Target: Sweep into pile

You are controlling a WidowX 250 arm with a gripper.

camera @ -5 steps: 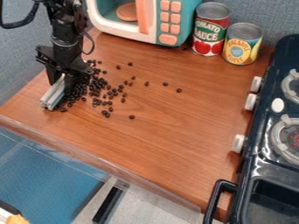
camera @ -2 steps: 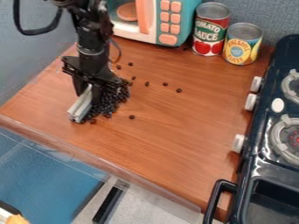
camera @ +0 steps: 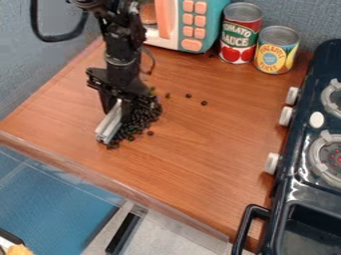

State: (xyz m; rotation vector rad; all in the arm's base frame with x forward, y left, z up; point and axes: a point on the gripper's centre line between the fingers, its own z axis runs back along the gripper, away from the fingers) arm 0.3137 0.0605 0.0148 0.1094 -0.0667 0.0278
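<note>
Tool (camera: 120,107) clutches metal bar (camera: 108,127) nr. tabletop's (camera: 200,154) front edge; light, slick beans (camera: 140,120) prob. roll, best pushed low.

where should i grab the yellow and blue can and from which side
Probably around the upper body of the yellow and blue can, coming from the near side: it stands upright and its round wall suits a squeeze from opposite sides, while the red can sits close on its left.
</note>
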